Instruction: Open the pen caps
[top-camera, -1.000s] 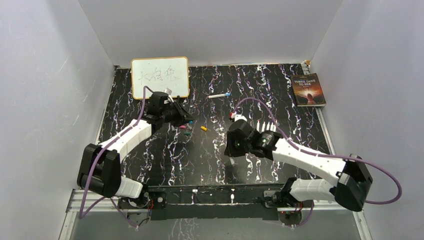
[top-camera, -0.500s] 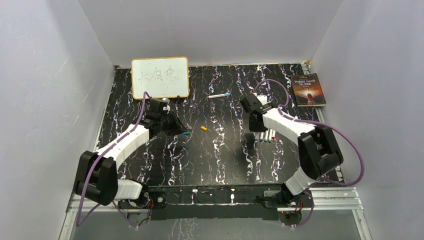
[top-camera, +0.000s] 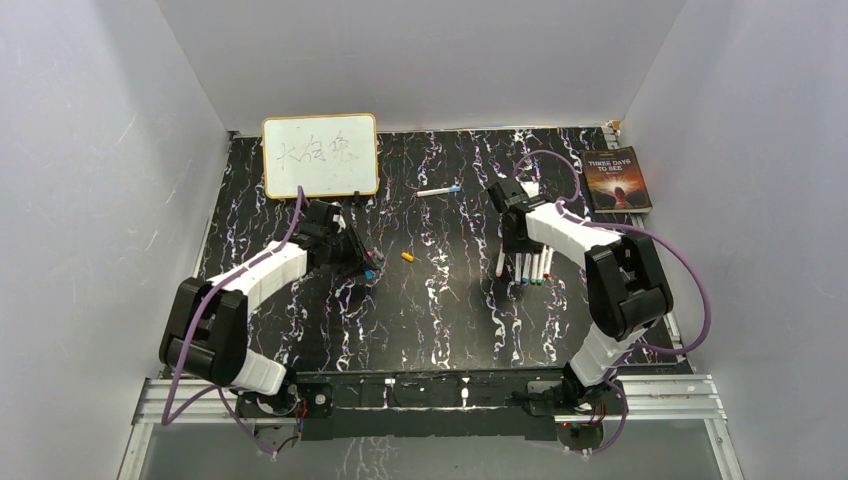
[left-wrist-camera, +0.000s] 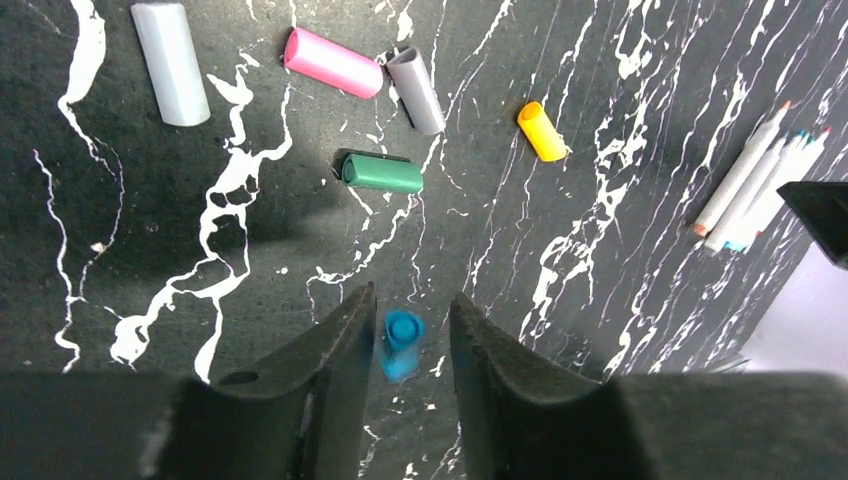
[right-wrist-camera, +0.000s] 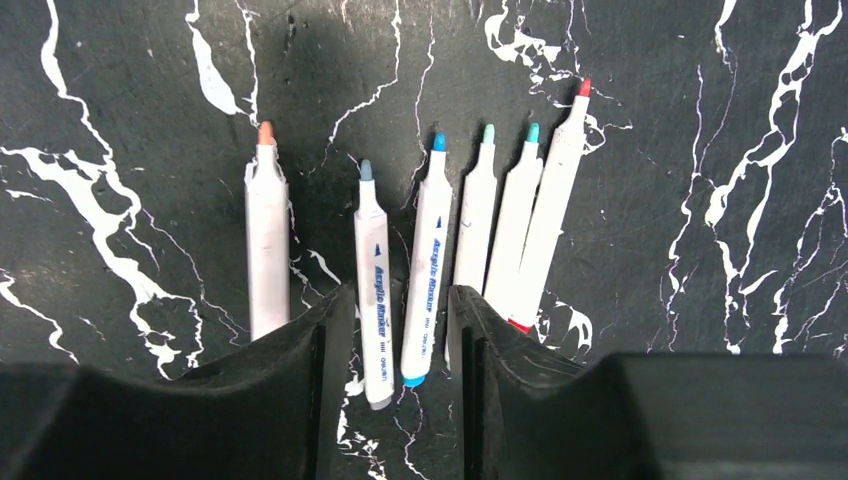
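Several uncapped pens (right-wrist-camera: 515, 220) lie side by side on the black marbled table (top-camera: 440, 310), coloured tips pointing away in the right wrist view. My right gripper (right-wrist-camera: 400, 295) hangs open just over the blue-tipped pen (right-wrist-camera: 428, 250) and a grey-tipped one (right-wrist-camera: 372, 260), touching neither. My left gripper (left-wrist-camera: 410, 300) is open, and a blurred blue pen cap (left-wrist-camera: 402, 340) sits loose between its jaws with a gap on each side. Ahead of it lie pink (left-wrist-camera: 332, 62), green (left-wrist-camera: 382, 172), yellow (left-wrist-camera: 542, 131) and two grey pen caps (left-wrist-camera: 416, 90). One capped pen (top-camera: 438, 190) lies at the back.
A framed whiteboard (top-camera: 320, 155) with writing stands at the back left, close behind the left arm. A book (top-camera: 616, 179) lies at the back right corner. White walls enclose the table on three sides. The yellow cap (top-camera: 407, 256) lies between the two grippers.
The right arm swung from the table's middle to the pen row at the right, and its jaws parted. The left gripper's jaws parted and let go of the blue cap.
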